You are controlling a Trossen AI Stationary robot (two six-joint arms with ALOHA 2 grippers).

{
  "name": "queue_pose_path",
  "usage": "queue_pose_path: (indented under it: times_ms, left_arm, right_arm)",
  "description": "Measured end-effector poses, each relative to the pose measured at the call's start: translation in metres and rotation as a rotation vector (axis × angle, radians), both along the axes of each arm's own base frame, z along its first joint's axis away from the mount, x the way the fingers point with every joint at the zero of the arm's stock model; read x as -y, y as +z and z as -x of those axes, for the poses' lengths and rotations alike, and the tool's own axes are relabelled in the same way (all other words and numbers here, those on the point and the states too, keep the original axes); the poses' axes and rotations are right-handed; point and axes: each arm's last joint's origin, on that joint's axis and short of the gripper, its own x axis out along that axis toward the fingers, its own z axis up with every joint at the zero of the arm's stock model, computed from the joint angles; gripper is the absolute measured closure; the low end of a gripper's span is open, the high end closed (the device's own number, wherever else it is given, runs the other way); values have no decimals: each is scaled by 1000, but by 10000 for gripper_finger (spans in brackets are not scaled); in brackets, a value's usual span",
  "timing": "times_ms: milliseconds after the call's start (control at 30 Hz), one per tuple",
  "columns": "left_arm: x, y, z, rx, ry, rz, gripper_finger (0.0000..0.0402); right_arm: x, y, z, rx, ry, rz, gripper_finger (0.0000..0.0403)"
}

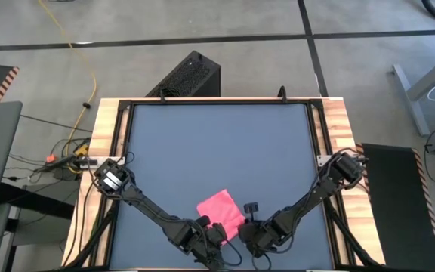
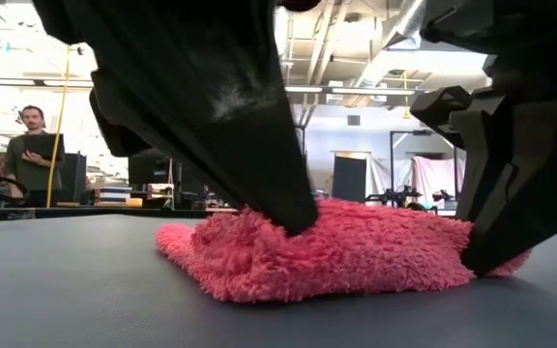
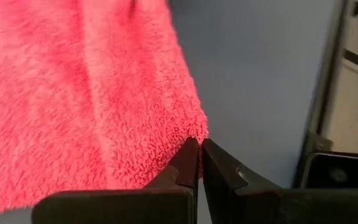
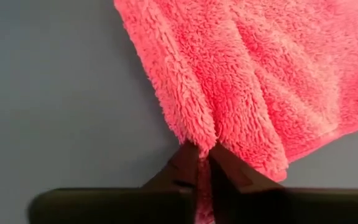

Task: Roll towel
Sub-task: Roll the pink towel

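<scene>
With both grippers pinching the towel's near edge, this reads as the grab step before the roll starts. Left gripper [image 1: 211, 236] sits at the towel's [image 1: 220, 210] near-left corner; its fingers [image 3: 188, 163] are fully closed, tips right at the corner fringe, apparently nipping it, though the hold looks thin. Right gripper [image 1: 246, 230] is at the towel's near-right edge, fingers [image 4: 188, 163] pressed nearly together on a pinched-up fold of pile. Towel lies flat on the mat [image 1: 217, 143], at its near edge, between the two arms.

Next move, as I judge it: turn and shift the towel on the mat so it lies square, or the roll skews.

Views: the high view gives layout only, fingers hidden. Wrist views show the pinches. Low view shows the towel [image 2: 356, 246] bunched up where the fingers press, plus a person [image 2: 33, 147] far behind the towel.
</scene>
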Motion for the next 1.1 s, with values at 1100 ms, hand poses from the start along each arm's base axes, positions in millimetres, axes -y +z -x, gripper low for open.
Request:
queue_pose_path:
  times_ms: [1100]
  left_arm:
    - [6,-1,0,42,129,147,401]
  right_arm:
    - [11,16,-9,-318,-55,-592,384]
